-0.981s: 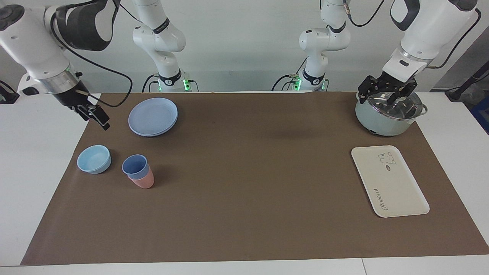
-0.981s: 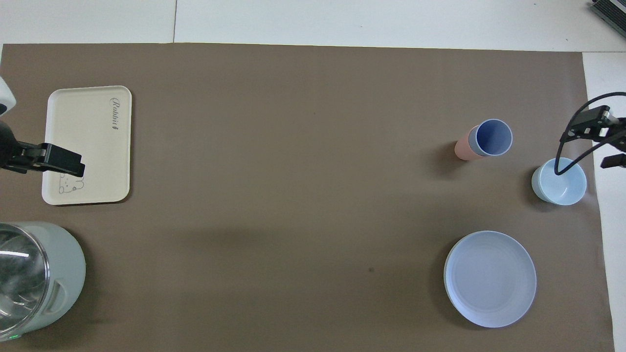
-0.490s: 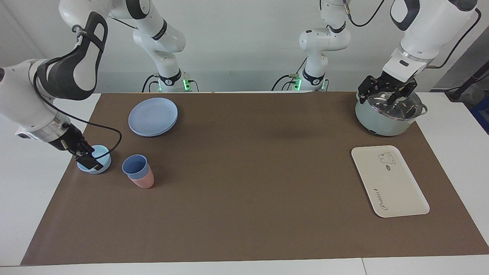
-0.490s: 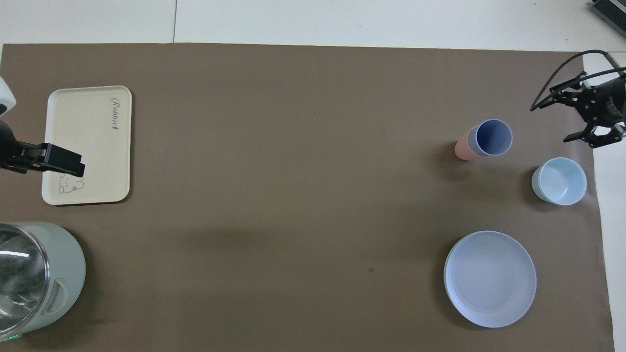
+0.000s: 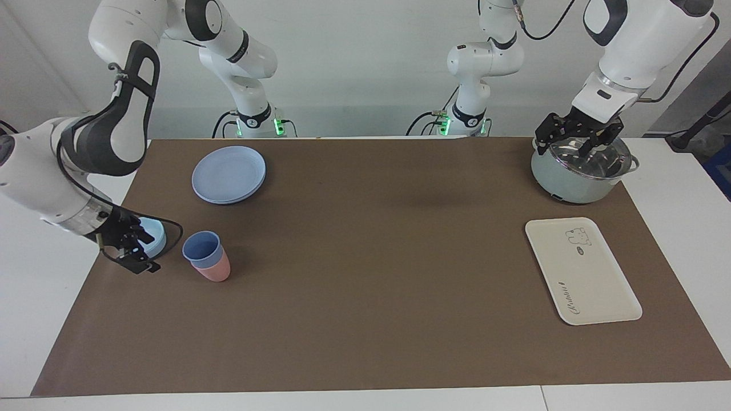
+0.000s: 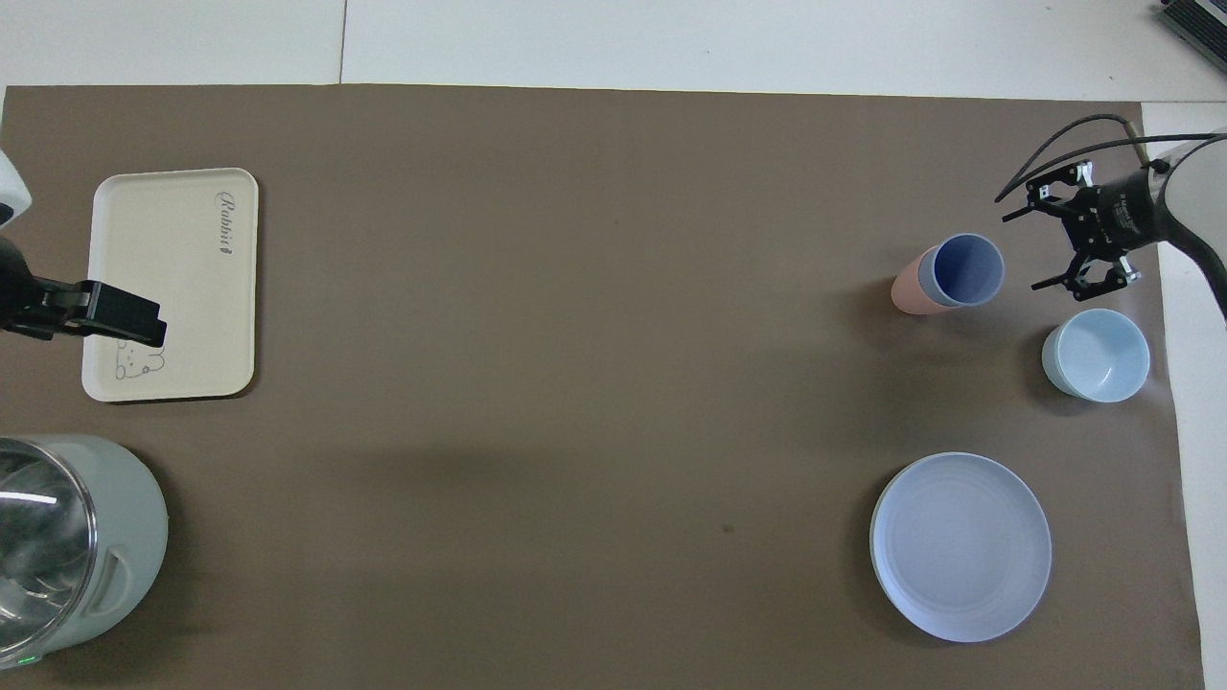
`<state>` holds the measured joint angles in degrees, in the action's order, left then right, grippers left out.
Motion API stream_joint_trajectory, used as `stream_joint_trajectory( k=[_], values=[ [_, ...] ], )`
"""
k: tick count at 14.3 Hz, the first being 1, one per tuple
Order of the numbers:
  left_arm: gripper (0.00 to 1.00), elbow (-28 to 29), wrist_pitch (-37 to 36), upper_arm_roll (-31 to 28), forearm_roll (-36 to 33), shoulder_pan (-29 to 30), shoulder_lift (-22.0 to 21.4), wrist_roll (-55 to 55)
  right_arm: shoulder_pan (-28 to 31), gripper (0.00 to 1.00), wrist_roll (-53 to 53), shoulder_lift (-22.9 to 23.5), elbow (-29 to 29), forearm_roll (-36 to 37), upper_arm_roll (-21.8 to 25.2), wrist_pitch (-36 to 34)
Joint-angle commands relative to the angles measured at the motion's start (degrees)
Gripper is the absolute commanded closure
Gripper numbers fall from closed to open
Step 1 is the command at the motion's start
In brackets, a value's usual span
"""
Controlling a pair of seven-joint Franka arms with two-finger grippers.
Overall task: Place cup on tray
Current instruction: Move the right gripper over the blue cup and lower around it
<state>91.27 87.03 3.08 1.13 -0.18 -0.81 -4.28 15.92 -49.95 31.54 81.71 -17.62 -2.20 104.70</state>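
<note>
The periwinkle-blue cup [image 5: 201, 248] [image 6: 968, 268] stands upright, nested in a pink cup [image 5: 216, 272] [image 6: 904, 292], toward the right arm's end of the table. My right gripper [image 5: 144, 255] [image 6: 1043, 234] is open and empty. It hangs low beside the cup, a small gap away from it, and partly covers the light-blue bowl [image 5: 156, 239] in the facing view. The cream tray [image 5: 582, 273] [image 6: 173, 278] lies flat toward the left arm's end with nothing on it. My left gripper [image 5: 578, 139] [image 6: 123, 322] waits open high over the tray.
A light-blue bowl [image 6: 1096, 355] sits beside the cups near the mat's edge. A round blue plate [image 5: 228, 174] [image 6: 960, 546] lies nearer to the robots than the cups. A pale-green pot with a glass lid [image 5: 577, 177] [image 6: 105, 537] stands nearer to the robots than the tray.
My right gripper has come down and turned in beside the cup. The left arm and all the objects have not moved.
</note>
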Motion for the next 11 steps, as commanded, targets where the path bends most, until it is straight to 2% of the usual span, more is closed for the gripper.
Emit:
stream_joint_trajectory(
  k=[1,5,11],
  values=[
    [0.0,1.63,-0.2,0.35,0.28,0.79,-1.65,0.32,0.96,0.06,-0.86,2.56,-1.99,-2.77,-0.61,-1.16],
    [0.0,1.63,-0.2,0.43,0.28,0.79,-1.65,0.32,0.79,0.03,-0.94,5.72,-1.99,-9.36,-0.7,-1.51],
    [0.0,1.63,-0.2,0.34,0.28,0.79,-1.65,0.32,0.52,0.04,-0.51,3.71,4.42,-15.16,-0.88,-0.9]
  ],
)
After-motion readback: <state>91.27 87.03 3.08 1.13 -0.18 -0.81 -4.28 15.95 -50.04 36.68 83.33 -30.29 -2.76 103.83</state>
